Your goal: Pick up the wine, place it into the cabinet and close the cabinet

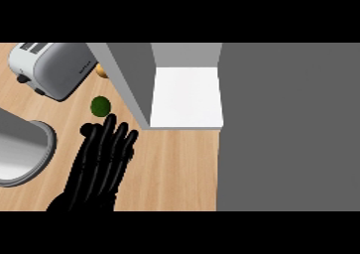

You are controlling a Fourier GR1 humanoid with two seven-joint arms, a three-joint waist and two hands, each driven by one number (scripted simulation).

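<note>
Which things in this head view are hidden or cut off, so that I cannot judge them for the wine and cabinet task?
- Wine: mostly hidden by the left hand; only the dark top of its neck shows.
- Right hand: not in view.
- Cabinet: its open door and grey front hide most of the inside.
- Yellowish object: mostly hidden behind the door; cannot be identified.
- Toaster: cut off at the top edge.
- Left hand: open, wrist cut off at the lower edge.
- Sink: cut off at the left edge.
</note>
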